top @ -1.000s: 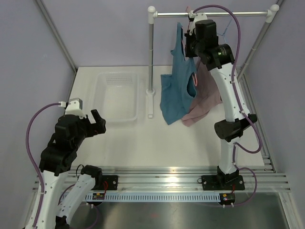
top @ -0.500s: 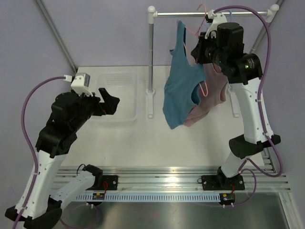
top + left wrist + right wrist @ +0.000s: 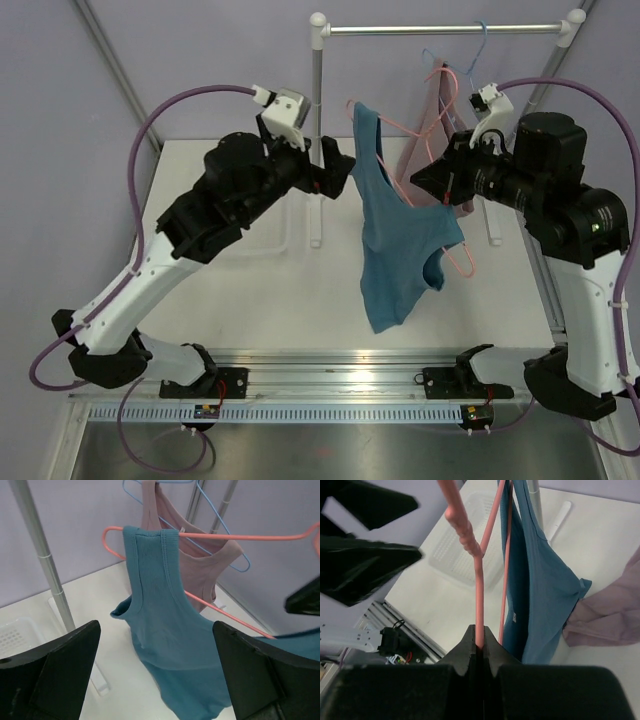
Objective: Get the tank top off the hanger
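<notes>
The teal tank top (image 3: 400, 240) hangs on the pink hanger (image 3: 459, 262), off the rail and over the middle of the table. My right gripper (image 3: 420, 180) is shut on the hanger's shoulder wire, below the twisted neck; the right wrist view shows the wire (image 3: 479, 590) pinched in my right gripper (image 3: 481, 635), with the top (image 3: 540, 590) beside it. My left gripper (image 3: 335, 165) is open and empty, close to the left of the top's strap. In the left wrist view the top (image 3: 170, 645) hangs in front of my open left gripper (image 3: 157, 680), apart from both fingers, under the hanger's bar (image 3: 225, 536).
A mauve tank top (image 3: 440, 110) on a light blue hanger (image 3: 220, 535) still hangs on the rail (image 3: 440, 30). The rack's post (image 3: 318, 100) stands just behind my left gripper. A clear basket (image 3: 470, 545) sits on the table at the left, under my left arm.
My right gripper has taken the pink hanger with the teal top off the rail and carried it forward. My left arm has risen and swung right, up to the top's strap.
</notes>
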Motion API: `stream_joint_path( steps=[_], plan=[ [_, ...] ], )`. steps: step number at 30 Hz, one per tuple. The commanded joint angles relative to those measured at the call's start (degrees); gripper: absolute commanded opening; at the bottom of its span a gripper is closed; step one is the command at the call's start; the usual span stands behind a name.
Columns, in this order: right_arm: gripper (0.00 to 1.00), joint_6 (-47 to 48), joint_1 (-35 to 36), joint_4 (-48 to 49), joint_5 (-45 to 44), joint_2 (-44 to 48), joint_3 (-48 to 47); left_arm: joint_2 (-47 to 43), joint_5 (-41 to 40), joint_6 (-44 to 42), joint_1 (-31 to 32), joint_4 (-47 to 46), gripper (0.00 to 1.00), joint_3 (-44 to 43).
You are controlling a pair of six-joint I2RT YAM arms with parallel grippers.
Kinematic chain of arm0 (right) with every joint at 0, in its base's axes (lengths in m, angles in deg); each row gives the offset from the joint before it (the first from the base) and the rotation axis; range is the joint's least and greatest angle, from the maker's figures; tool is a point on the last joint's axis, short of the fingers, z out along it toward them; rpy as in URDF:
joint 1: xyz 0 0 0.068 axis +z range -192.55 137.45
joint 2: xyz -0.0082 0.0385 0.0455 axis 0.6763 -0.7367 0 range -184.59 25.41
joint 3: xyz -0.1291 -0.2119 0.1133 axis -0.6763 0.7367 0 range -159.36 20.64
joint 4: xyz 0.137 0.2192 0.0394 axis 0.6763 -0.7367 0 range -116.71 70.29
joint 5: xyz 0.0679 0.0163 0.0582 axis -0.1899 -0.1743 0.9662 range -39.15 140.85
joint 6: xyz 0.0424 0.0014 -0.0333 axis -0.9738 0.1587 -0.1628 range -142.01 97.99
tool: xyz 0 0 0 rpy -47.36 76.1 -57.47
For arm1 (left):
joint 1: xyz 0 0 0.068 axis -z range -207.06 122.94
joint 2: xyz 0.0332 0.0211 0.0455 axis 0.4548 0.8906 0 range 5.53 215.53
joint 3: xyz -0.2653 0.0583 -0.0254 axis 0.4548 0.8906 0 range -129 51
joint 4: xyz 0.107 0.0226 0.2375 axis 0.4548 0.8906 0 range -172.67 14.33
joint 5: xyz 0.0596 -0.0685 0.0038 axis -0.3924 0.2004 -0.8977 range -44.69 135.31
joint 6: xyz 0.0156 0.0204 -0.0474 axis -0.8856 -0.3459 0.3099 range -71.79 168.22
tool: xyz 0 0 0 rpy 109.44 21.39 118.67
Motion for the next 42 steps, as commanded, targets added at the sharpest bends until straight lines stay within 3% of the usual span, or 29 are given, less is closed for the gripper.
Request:
stream_joint_path(
  steps=[1, 7, 10, 11, 15, 18, 19, 26, 29, 34, 37, 42],
  plan=[
    [0.0, -1.39, 0.37, 3.52, 7.31, 3.64, 2.0, 4.12, -3.04, -4.06, 2.21, -4.38, 0.96, -3.47],
    [0.0, -1.22, 0.29, 5.98, 11.73, 7.68, 5.35, 8.6, -5.86, -5.03, 3.09, -7.2, 0.81, -3.74],
    [0.0, -0.95, 0.37, 5.55, 10.68, 7.95, 5.09, 9.92, -7.08, -5.55, 3.09, -7.73, 0.56, -3.74],
    [0.0, -0.87, 0.37, 5.37, 10.68, 7.95, 5.0, 9.93, -8.05, -5.82, 3.01, -8.07, 0.39, -3.82],
    [0.0, -0.61, 0.29, 5.54, 8.84, 8.57, 5.61, 10.37, -10.33, -6.0, 3.01, -7.55, 0.14, -3.91],
    [0.0, 0.36, 0.37, 5.46, 7.34, 8.31, 7.28, 8.79, -11.13, -5.91, 3.01, -8.16, 0.13, -2.33],
    [0.0, 0.63, 0.37, 5.63, 7.51, 8.39, 8.85, 8.44, -11.74, -5.65, 3.01, -8.17, 0.01, -1.89],
    [0.0, 6.41, 0.29, 8.79, 17.08, 14.09, 21.42, 6.24, -29.3, 0.84, 0.21, -3.17, 0.0, -1.01],
    [0.0, 8.62, 0.37, 11.77, 20.25, 19.63, 27.48, 4.74, -30.55, 7.17, -3.84, 0.69, 0.0, -0.13],
    [0.0, 8.8, 0.37, 20.82, 18.41, 30.26, 36.7, 4.74, -27.22, 13.94, -8.15, 7.12, 0.0, 0.3],
    [0.0, 7.14, 0.37, 29.78, 16.22, 34.49, 42.24, 3.43, -20.64, 16.23, -9.82, 8.36, 0.0, 4.32],
    [0.0, -1.46, 0.29, 50.77, 10.77, 32.93, 47.62, -6.41, 11.31, 11.86, -9.56, -10.42, 0.0, 21.11]
  ],
)
